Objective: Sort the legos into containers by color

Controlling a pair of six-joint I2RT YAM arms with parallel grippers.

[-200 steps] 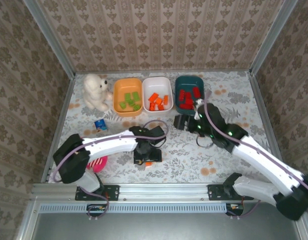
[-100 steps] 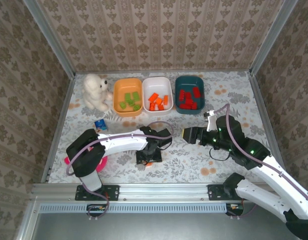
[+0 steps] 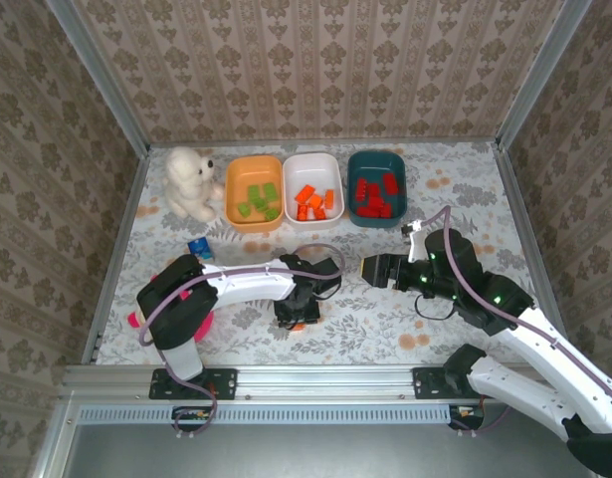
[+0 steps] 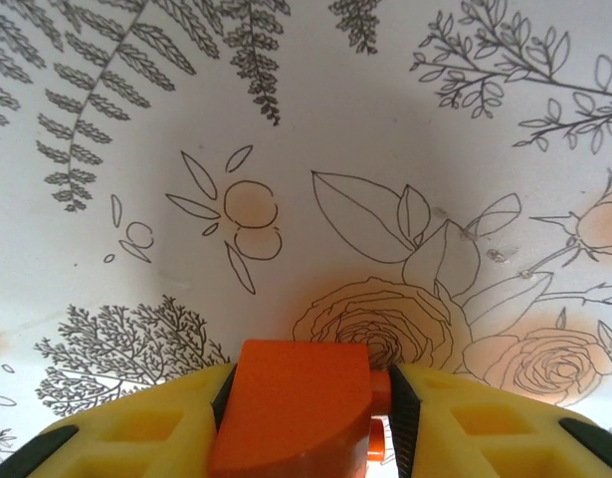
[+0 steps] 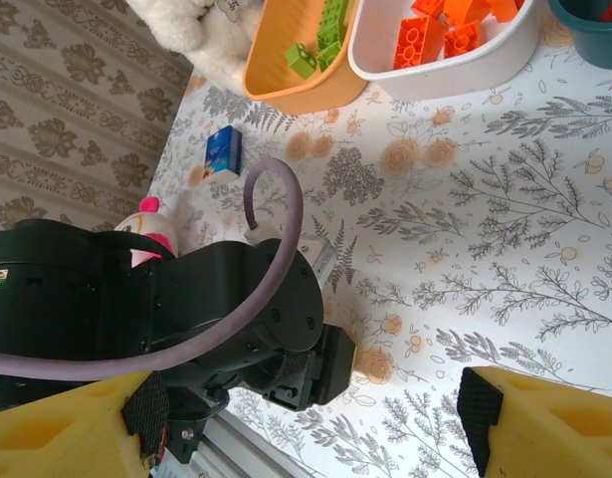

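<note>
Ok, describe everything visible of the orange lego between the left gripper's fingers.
The orange lego is a small, glossy plastic brick, showing a smooth face with one rounded upper corner and studs sticking out from its right side. It sits in the left gripper, between yellow fingers whose dark pads meet both its sides, low over the floral table cover; whether it rests there is unclear.

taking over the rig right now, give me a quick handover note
Left tool: closed on an orange lego, low over the table.
Right tool: open, empty.
Done: green legos in the orange bin, orange legos in the white bin, red legos in the teal bin.
Left: carry the held lego to the white bin.
</note>
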